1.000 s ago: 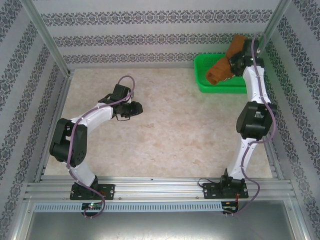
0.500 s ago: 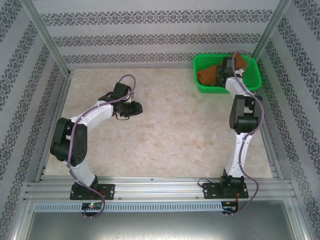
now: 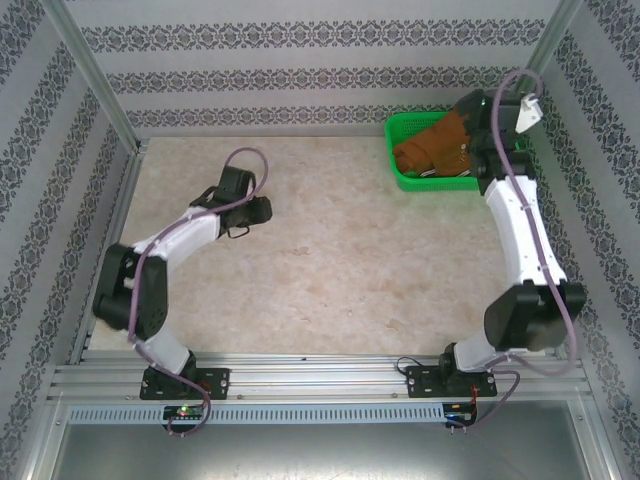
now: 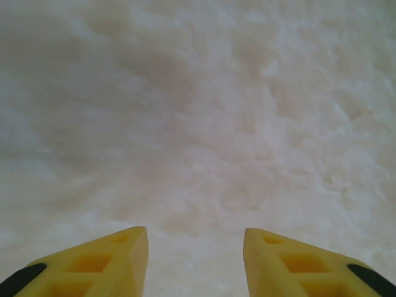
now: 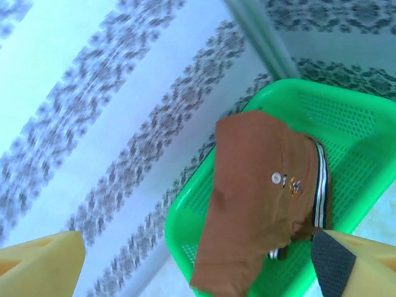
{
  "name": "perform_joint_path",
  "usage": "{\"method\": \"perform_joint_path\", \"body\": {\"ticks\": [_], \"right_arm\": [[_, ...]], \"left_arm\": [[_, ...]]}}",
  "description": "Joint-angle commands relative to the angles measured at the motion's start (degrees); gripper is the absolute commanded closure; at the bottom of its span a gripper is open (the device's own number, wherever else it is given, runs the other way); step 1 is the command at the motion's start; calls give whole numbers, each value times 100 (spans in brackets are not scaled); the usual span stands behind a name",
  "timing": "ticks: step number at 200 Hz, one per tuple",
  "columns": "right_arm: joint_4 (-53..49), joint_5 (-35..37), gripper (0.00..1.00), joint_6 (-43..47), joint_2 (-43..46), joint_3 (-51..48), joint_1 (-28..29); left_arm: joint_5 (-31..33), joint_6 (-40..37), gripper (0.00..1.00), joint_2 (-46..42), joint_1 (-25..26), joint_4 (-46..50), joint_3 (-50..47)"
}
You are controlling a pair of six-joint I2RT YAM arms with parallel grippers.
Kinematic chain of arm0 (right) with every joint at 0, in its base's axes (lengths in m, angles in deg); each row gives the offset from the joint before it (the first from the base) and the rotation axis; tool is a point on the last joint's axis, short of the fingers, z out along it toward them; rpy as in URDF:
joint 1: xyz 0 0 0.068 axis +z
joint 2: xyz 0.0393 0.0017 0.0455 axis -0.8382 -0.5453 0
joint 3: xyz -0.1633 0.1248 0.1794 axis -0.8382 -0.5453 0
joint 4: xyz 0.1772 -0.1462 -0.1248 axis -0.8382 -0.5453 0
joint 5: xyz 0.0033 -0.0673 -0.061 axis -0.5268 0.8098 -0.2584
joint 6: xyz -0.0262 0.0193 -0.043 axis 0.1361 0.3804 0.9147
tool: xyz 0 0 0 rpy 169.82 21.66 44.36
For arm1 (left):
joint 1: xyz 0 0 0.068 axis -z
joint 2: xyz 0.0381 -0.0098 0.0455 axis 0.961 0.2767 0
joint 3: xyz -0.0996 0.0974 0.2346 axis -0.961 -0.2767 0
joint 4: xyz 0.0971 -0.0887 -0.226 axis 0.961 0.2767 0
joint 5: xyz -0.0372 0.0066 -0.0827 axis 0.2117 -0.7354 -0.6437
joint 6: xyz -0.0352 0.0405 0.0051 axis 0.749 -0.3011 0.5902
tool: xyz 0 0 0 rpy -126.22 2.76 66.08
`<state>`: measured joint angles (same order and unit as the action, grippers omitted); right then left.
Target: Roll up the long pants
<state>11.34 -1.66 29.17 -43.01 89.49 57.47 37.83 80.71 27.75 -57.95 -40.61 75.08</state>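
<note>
The long pants (image 3: 435, 148) are a rust-brown bundle lying in the green basket (image 3: 432, 183) at the far right corner. In the right wrist view the pants (image 5: 260, 204) show a pale button and a striped band, and one end hangs over the basket's rim (image 5: 179, 226). My right gripper (image 3: 478, 152) hovers at the basket's right side. Its yellow fingers (image 5: 46, 263) stand wide apart, so that gripper (image 5: 197, 241) is open with nothing between them. My left gripper (image 3: 255, 210) is over the bare table at centre left, open (image 4: 195, 238) and empty, pointing down at the tabletop.
The marble-patterned tabletop (image 3: 340, 260) stretches between the arms. Patterned walls and metal posts (image 3: 545, 50) close in the back and sides, and the basket sits tight against the back right post.
My right gripper opened and let go of the pants, which now rest in the basket. The right arm rose and drew back. The left gripper shifted slightly left and tipped downward.
</note>
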Motion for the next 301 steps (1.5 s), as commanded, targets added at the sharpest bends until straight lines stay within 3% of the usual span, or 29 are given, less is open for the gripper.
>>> {"method": "perform_joint_path", "body": {"ticks": [1, 5, 17, 38, 61, 64, 67, 71, 83, 110, 128, 139, 152, 161, 179, 209, 224, 232, 237, 242, 254, 263, 269, 273, 284, 293, 301], "right_arm": [[6, 420, 5, 2832, 172, -829, 707], [84, 613, 5, 3123, 266, -1012, 838], [522, 792, 3, 3796, 600, -1811, 1071], [1414, 416, 3, 4189, 1248, -3285, 1261], [2750, 118, 2, 4602, 1933, -4798, 1683], [2850, 130, 2, 4602, 1991, -4922, 1722], [2928, 128, 2, 4597, 2051, -5037, 1752], [2981, 159, 2, 4582, 2097, -5146, 1792], [3088, 390, 2, 4537, 2202, -5407, 1835], [3519, 250, 2, 4592, 2310, -5877, 1778], [3878, 31, 2, 4572, 2357, -6151, 1699], [4101, -52, 2, 4605, 2385, -6307, 1619], [4357, -389, 2, 4652, 2434, -6468, 1399], [4419, -527, 2, 4649, 2409, -6494, 1221], [4864, -581, 2, 4744, 2222, -6587, 995], [6076, -1002, 2, 4808, 1523, -6761, 585], [5979, -1333, 2, 4606, 1056, -6602, 338], [6714, -1366, 2, 4611, 678, -6804, 299], [7177, -1327, 2, 4589, 434, -6879, 292], [7707, -1338, 2, 4581, 127, -7135, 284], [8842, -1600, 3, 4511, -431, -7306, 214], [7868, -1817, 2, 4546, -54, -7093, 131], [7142, -1974, 2, 4602, 90, -6958, 106], [7209, -2100, 2, 4612, 2, -6787, 98], [7835, -2251, 2, 4418, -224, -6883, -46], [7648, -1927, 2, 4322, -117, -6884, -51], [7287, -1687, 2, 4284, 11, -6819, -47]], "left_arm": [[1857, -1062, 51, -1220, -79, -1593, -1056], [1976, -1274, 46, -1381, -77, -1916, -1288], [2361, -1832, 45, -1782, -95, -2389, -1755], [3031, -2185, 33, -2256, -236, -2010, -1988], [2921, -2300, 24, -3088, -467, -3189, -3257], [2811, -2212, 19, -3204, -540, -3341, -3428], [2684, -2128, 5, -3299, -622, -3475, -3591], [2443, -2040, 0, -3427, -731, -3637, -3820], [2084, -1914, 0, -3526, -970, -4369, -4429], [2279, -2021, 0, -2734, -1230, -5971, -5081], [2121, -1840, 0, -1899, -1398, -6592, -4820], [1850, -1881, 0, -1445, -1405, -5822, -4312], [1823, -2347, 0, -528, -1183, -7103, -4383], [2009, -2539, 0, -520, -916, -6506, -4083], [2263, -2458, 0, -386, -896, -5670, -3565], [2055, -2542, 0, -390, -912, -5784, -3641], [1401, -2507, 0, -403, -1065, -7144, -4494], [1221, -2492, 0, 240, -1206, -8817, -4949], [1179, -2539, 0, 420, -1223, -9320, -5025], [1134, -2546, 0, 222, -1207, -8882, -4952], [652, -2671, 0, -270, -1212, -6484, -4123], [638, -2589, 0, 52, -1317, -6767, -3923], [811, -2445, 0, -127, -1344, -6405, -3898], [813, -2438, 0, -188, -1346, -6183, -3864], [803, -2516, 0, -18, -1318, -6698, -3974], [928, -2395, 0, -139, -1322, -6097, -3792], [832, -2370, 0, -64, -1403, -6295, -3801]]}}
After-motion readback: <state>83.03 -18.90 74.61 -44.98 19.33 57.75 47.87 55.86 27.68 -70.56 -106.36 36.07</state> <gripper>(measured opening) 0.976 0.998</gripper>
